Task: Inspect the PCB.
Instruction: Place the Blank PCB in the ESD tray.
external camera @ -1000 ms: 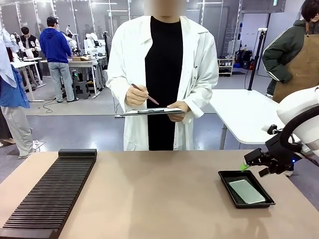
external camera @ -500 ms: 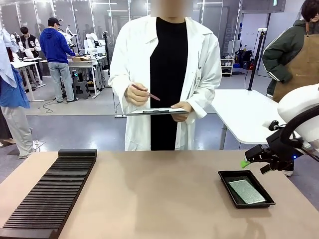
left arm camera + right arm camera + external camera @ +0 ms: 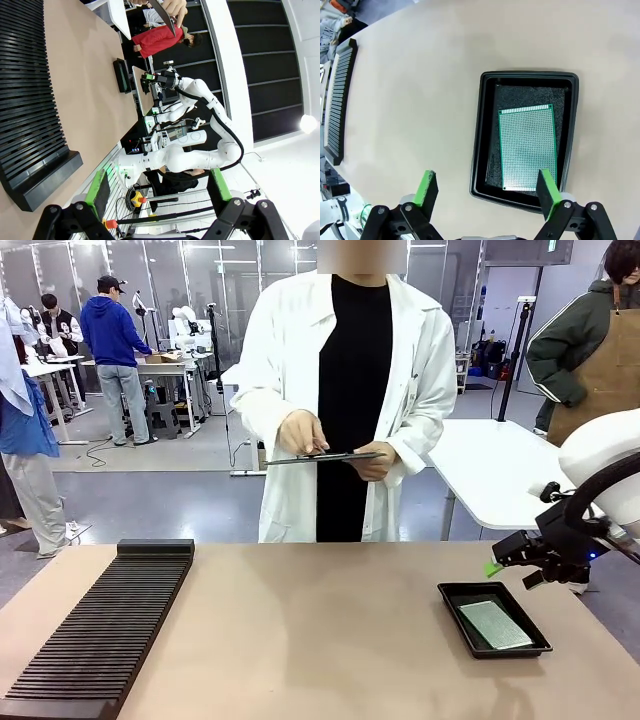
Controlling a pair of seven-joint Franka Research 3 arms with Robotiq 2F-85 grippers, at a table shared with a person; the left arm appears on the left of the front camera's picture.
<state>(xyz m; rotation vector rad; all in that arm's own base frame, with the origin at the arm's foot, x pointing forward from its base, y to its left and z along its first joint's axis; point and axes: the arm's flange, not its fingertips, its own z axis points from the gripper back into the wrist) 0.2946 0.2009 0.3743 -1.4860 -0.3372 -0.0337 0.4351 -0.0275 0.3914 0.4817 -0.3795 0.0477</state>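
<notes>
One PCB [image 3: 527, 147]: thin flat green rectangle, fine dotted grid all over, a row of contacts along one short edge. It lies flat inside one shallow black tray [image 3: 485, 135] with rounded corners and a raised rim, bottom lined with dark grainy foam. In the front view the PCB [image 3: 495, 624] reads paler grey-green, tray [image 3: 452, 608] sits on a smooth matte tan table [image 3: 320, 640].

Right gripper [image 3: 482, 192]: jaws wide apart, holding nothing, touching nothing. It hangs above the table, looking down at a slant; the tray and PCB lie below and just ahead of its fingertips, one green pad [image 3: 546, 192] overlapping the tray's near corner in view, the other pad over bare table. In the front view the right gripper [image 3: 510, 565] sits above and just behind the tray, apart from it.

Left gripper [image 3: 160, 192]: jaws spread fully, empty, two green pads visible, nothing between them. One long black ribbed rack [image 3: 30, 100], many thin parallel slots, lies on the table just ahead of it; same rack [image 3: 105, 625] in front view, well apart from the tray.

One person in a white coat stands across the table, well beyond the right gripper, holding one clipboard [image 3: 325, 456] level in one hand, the other hand over its top.
</notes>
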